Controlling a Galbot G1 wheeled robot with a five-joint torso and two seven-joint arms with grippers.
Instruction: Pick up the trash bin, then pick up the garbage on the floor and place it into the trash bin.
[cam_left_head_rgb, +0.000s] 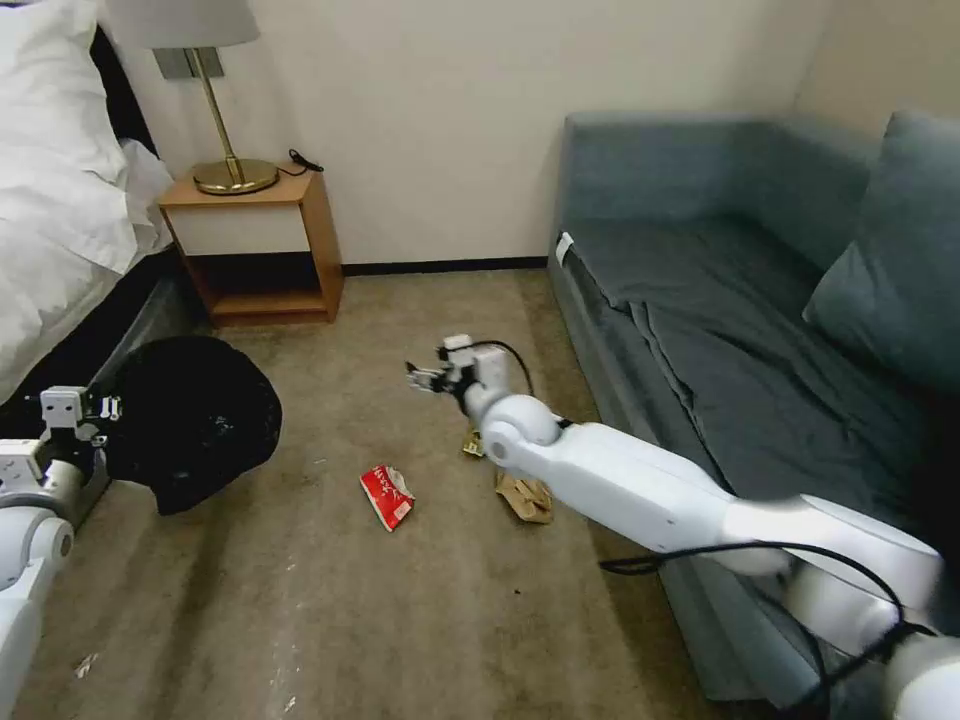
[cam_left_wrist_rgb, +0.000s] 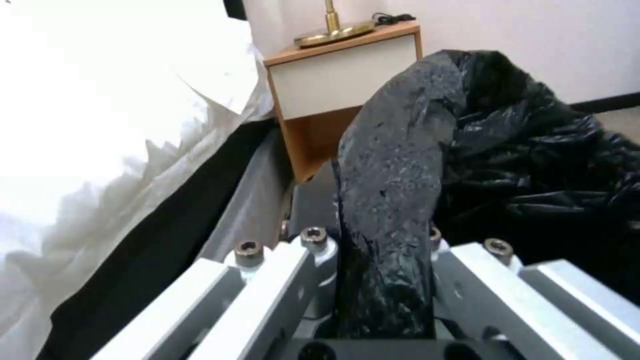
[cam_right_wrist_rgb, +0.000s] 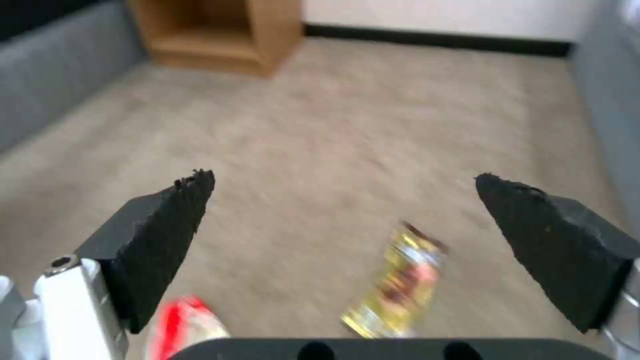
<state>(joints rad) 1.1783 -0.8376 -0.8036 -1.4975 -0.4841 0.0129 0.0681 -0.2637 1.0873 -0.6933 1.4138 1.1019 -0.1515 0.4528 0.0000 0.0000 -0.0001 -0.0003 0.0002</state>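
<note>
A: What does the trash bin (cam_left_head_rgb: 195, 420) look like?

B: It is round and wrapped in a crinkled black bag (cam_left_wrist_rgb: 533, 150), so no white shows. It hangs off the carpet (cam_left_head_rgb: 330, 600) at the left, just in front of the bed (cam_left_head_rgb: 60, 200) and near the wooden nightstand (cam_left_head_rgb: 255, 245).

A: What holds it?

B: The left gripper (cam_left_wrist_rgb: 383, 280). Its jaws are clamped on the bag-covered rim, which stands up between the two metal fingers (cam_left_wrist_rgb: 267, 280).

A: And the litter?

B: It lies on the carpet near the front edge of the sofa (cam_left_head_rgb: 740, 300). A tan paper bag (cam_left_head_rgb: 525, 497) sits closest to the sofa, partly under the right arm. A red wrapper (cam_left_head_rgb: 387, 496) with white lettering lies to its left, apart from it. A gold snack wrapper (cam_right_wrist_rgb: 398, 282) peeks out by the arm's wrist.

A: The right gripper (cam_left_head_rgb: 428, 378)?

B: It hovers above the carpet, beyond the litter, touching nothing. Its black pads (cam_right_wrist_rgb: 163, 235) stand wide apart, with the gold wrapper seen below between them.
</note>
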